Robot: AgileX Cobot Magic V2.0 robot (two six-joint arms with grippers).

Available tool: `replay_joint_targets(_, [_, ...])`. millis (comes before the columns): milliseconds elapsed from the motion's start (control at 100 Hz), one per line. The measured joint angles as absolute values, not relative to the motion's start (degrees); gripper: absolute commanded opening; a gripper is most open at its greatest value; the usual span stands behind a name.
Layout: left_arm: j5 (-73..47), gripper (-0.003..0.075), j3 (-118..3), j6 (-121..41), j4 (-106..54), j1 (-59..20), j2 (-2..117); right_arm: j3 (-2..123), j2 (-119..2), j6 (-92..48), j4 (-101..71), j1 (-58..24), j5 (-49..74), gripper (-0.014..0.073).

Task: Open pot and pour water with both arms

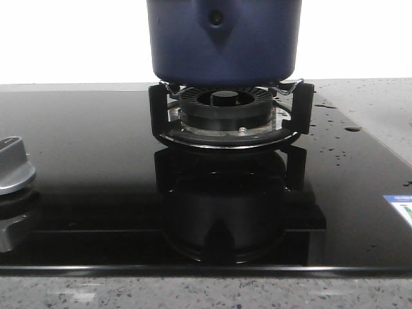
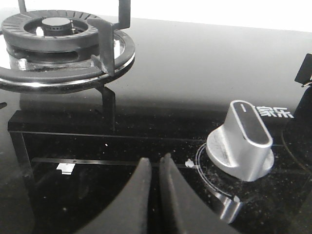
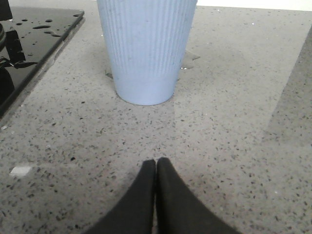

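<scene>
Pot point(image 1: 223, 42) sits on black burner point(image 1: 225, 112) at far centre of glass stovetop point(image 1: 96, 167). L fingers point(image 2: 155, 183) together, over stovetop w/ silver knob point(image 2: 241, 141) just beyond. R fingers point(image 3: 156, 187) together, over grey speckled desk point(image 3: 234, 126); ribbed pale-blue cup point(image 3: 145, 48) upright beyond them.

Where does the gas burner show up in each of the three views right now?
Front view: the gas burner sits at upper centre, under the pot.
Left wrist view: a burner is in the picture's upper-left corner, no pot on it; I cannot tell if it is the same one.
Right wrist view: only a sliver of it, at the upper-left edge.
Shared landmark: the glossy black cooktop glass.
</scene>
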State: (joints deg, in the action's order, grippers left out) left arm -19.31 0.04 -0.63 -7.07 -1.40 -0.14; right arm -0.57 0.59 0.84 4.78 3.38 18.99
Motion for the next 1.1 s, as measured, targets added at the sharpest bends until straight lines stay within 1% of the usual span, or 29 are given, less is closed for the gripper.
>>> replay_joint_targets(880, [-19.31,-0.002,0.04,-0.63,-7.07,-1.4,-0.14,-0.57,0.59,0.84,4.78,3.38,18.99,-0.0065])
replay_joint_targets(1000, [-19.31,-0.002,0.04,-0.63,-7.07,-1.4,-0.14,-0.57,0.59,0.84,4.32,3.38,16.08,-0.0065])
replay_joint_targets(1100, [-19.31,-0.002,0.04,-0.63,-6.94,-1.4,-0.14,-0.57,0.59,0.84,0.82,3.38,9.33,-0.0065])
